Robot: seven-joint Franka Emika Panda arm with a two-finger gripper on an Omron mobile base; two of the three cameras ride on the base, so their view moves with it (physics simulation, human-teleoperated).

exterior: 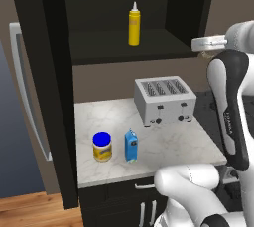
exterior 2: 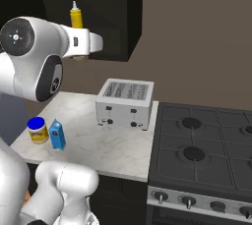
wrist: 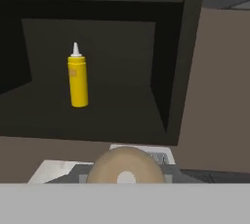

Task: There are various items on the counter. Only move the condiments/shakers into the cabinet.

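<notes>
- Up on the dark inner shelf of the tall brown-black wall cabinet [exterior: 49, 47], in the left base view, a tall yellow squeeze bottle with a white nozzle [exterior: 134, 25] stands upright.
- Below it, on the white grey-veined marble countertop [exterior: 163, 144], a squat yellow-labelled jar with a blue lid [exterior: 102, 146] sits just beside a small blue carton [exterior: 131, 145], both near the front edge; a silver four-slot toaster [exterior: 164, 99] stands behind them by the wall.
- At the right edge the white arm reaches up level with the shelf; something small and tan shows under the hand.
- From the right base view, the squeeze bottle peeks over the arm's forearm, the jar and carton sit at the counter's left end, and a black gas stove [exterior 2: 206, 155] adjoins the counter.
- Seen from the hand view, the squeeze bottle stands on the shelf ahead, well apart from the gripper [wrist: 126, 178].
- The gripper's fingers are clamped on a small tan bagel, which sits at the bottom of the view.
</notes>
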